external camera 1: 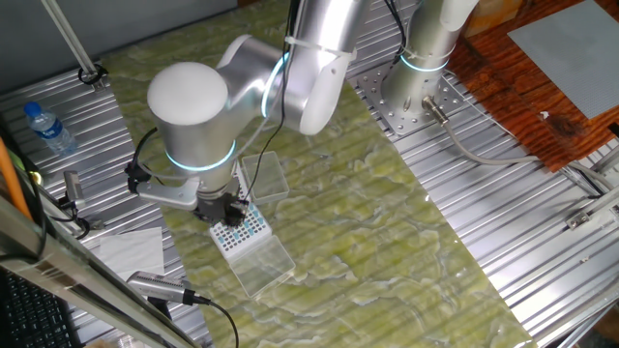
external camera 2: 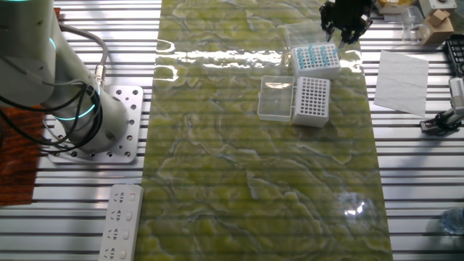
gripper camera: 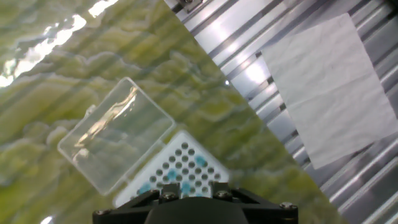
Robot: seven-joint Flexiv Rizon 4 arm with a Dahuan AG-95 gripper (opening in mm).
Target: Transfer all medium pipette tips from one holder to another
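Note:
The medium pipette tips (external camera 2: 313, 52) show as light-blue dots in a white holder (external camera 2: 322, 69) at the far end of the mat; its clear lid (external camera 2: 299, 32) lies open beside it. A second white holder (external camera 2: 312, 100), its holes empty, sits next to it with its own open lid (external camera 2: 277, 98). My gripper (external camera 2: 341, 35) hangs just above the tip holder's far edge, jaws apart, nothing seen in them. In one fixed view the gripper (external camera 1: 230, 210) is over the tips (external camera 1: 237, 232); the arm hides the empty holder. The hand view shows a few blue tips (gripper camera: 200, 161) below the gripper (gripper camera: 194, 188).
A white paper sheet (external camera 2: 400, 81) lies on the ribbed metal beside the mat, also in the hand view (gripper camera: 336, 87). A water bottle (external camera 1: 46, 128), cables and a clamp (external camera 2: 442, 119) sit at the table's edge. The robot's base plate (external camera 2: 109, 123) stands on the opposite side.

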